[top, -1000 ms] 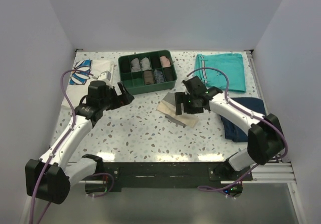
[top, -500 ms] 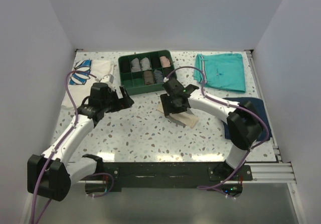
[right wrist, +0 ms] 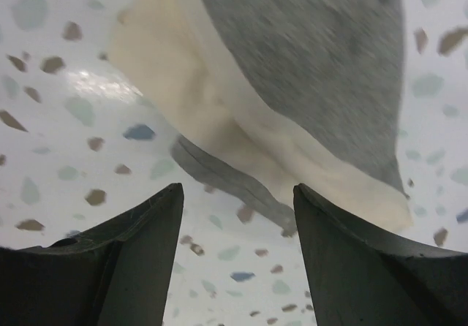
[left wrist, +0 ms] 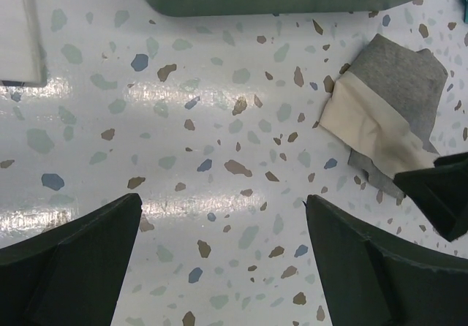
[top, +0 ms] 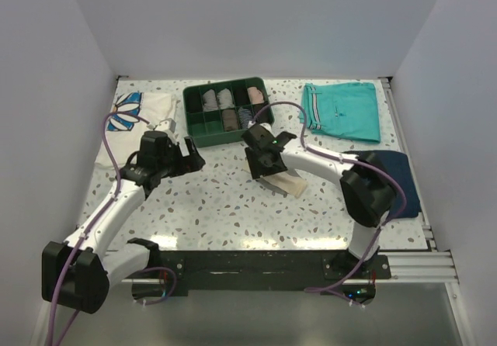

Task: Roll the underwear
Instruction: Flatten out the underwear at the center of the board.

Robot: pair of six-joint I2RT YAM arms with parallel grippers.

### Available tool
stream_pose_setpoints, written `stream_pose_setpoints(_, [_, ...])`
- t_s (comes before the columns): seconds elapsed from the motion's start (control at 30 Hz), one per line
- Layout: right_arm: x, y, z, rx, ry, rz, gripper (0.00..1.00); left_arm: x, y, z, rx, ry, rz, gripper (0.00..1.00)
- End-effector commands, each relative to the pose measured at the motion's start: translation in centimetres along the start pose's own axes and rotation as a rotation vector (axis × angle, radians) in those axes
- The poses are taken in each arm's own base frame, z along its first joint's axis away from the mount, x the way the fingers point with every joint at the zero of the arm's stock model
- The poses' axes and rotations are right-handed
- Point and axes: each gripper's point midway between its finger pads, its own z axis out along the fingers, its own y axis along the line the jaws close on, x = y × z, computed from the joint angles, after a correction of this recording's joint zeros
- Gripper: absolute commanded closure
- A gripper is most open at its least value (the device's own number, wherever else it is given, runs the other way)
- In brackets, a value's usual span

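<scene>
The underwear point(top: 289, 181) is a small grey and cream cloth lying crumpled flat on the speckled table, just in front of the green tray. It also shows in the left wrist view point(left wrist: 387, 114) and fills the top of the right wrist view point(right wrist: 292, 85). My right gripper point(top: 262, 167) is open, low over the underwear's near-left edge; in its own view the gripper point(right wrist: 238, 202) has a grey hem lying just ahead of its fingertips. My left gripper point(top: 192, 157) is open and empty over bare table left of the underwear; its own view shows it too point(left wrist: 223, 216).
A green divided tray point(top: 196, 127) with rolled items stands at the back centre. Teal shorts point(top: 342, 109) lie back right, a navy folded garment point(top: 397, 181) at the right, and a white patterned cloth point(top: 138, 109) at back left.
My right gripper has moved a little left over the underwear. The left arm has shifted only slightly.
</scene>
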Motion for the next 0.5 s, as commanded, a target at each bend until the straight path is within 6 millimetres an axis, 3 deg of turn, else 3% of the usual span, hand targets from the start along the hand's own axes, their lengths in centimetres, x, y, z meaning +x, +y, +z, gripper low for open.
stream_pose_setpoints(0.0, [0.4,-5.5,-3.5,0.072,-0.102,0.236,0.34,0.2,-0.3,0.3,0.034,-0.003,0.030,0.00])
stream_pose_setpoints(0.07, [2.4,-6.5,-3.3,0.038,-0.075,0.329,0.34,0.3,-0.5,0.6,0.045,0.010,0.034,0.01])
stream_pose_setpoints(0.2, [3.4,-9.2,-3.4,0.013,-0.088,0.476,0.34,0.0,-1.2,0.9,0.075,0.013,0.037,0.02])
stream_pose_setpoints(0.47, [4.8,-10.8,-1.6,0.043,-0.024,0.586,0.38,0.6,-1.6,1.3,0.098,0.039,0.022,0.03])
